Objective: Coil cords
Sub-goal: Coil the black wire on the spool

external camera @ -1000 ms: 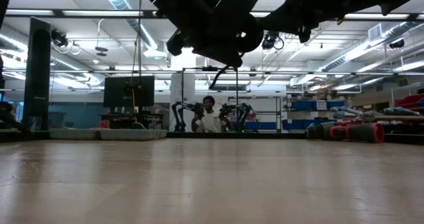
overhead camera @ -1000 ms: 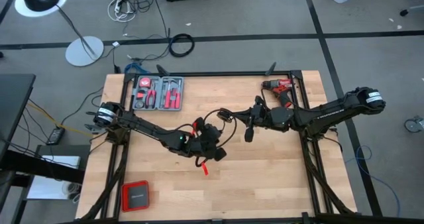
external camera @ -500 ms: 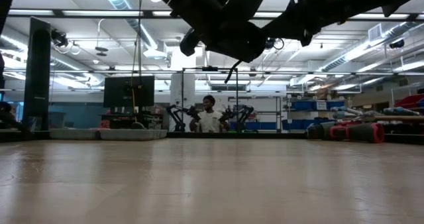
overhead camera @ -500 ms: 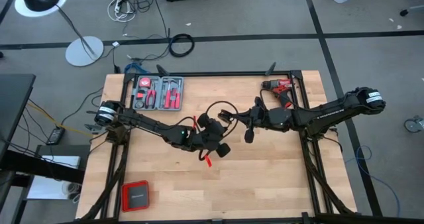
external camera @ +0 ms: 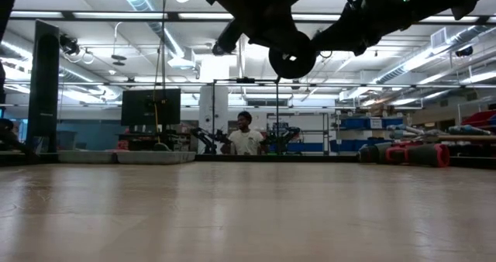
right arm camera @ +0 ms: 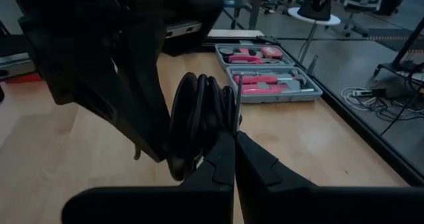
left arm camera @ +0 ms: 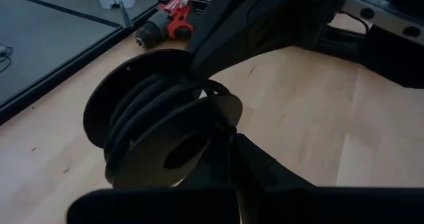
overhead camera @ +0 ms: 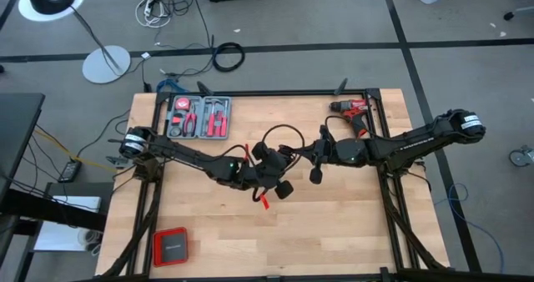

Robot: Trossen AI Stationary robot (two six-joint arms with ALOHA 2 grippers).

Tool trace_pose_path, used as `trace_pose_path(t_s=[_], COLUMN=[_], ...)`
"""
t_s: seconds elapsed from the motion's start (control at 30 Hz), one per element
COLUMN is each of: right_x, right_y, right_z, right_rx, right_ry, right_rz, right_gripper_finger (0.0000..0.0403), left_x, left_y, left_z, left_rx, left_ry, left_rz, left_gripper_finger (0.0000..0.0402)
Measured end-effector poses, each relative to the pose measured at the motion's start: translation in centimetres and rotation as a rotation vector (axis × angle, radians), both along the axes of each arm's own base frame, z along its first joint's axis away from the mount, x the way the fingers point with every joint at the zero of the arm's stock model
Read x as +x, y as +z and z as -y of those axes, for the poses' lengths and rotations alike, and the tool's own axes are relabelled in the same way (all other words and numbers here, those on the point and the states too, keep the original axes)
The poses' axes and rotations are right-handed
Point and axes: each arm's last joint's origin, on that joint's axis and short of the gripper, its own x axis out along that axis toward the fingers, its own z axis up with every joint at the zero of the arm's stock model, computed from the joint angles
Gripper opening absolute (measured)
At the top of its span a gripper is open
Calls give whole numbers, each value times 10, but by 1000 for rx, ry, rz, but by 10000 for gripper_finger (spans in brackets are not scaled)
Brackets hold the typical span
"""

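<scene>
Two dark arms meet above the middle of the wooden surface [overhead camera: 334,215], working a thin black cord [overhead camera: 280,133] onto a small flat-sided spool [left arm camera: 162,141]. The left hand [overhead camera: 271,167] is clenched at the spool, which is lifted clear of the surface, and the right hand [overhead camera: 310,154] is pinched shut on the spool's rim. Several turns of cord lie wound between the spool's two discs, and a loose loop arches up between the hands toward the far edge.

Compared with a second ago, the left hand has travelled toward the right arm, so the two hands now sit much closer together, and the loop stands taller and rounder. In the low view the spool's round face [external camera: 292,58] now shows edge-free under the arms, where before only dark arm parts hung there.

A red drill [overhead camera: 352,108] lies near the far right corner, an open tool case [overhead camera: 198,117] near the far left, and a red-rimmed box [overhead camera: 170,247] near the near left corner.
</scene>
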Motion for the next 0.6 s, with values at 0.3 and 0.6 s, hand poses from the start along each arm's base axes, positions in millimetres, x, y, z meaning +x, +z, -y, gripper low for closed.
trace_pose_path(t_s=[0.3, 0.6], right_x=[0, 0], right_y=[1, 0], right_z=[0, -1], right_rx=[-22, -116], right_ry=[-24, 12], right_rz=[7, -31], right_gripper_finger=[0, 0], left_x=[1, 3], left_y=[3, -2], left_z=[-2, -3], left_rx=[-40, -44], left_ry=[1, -6], left_rz=[16, 3], left_gripper_finger=[0, 0])
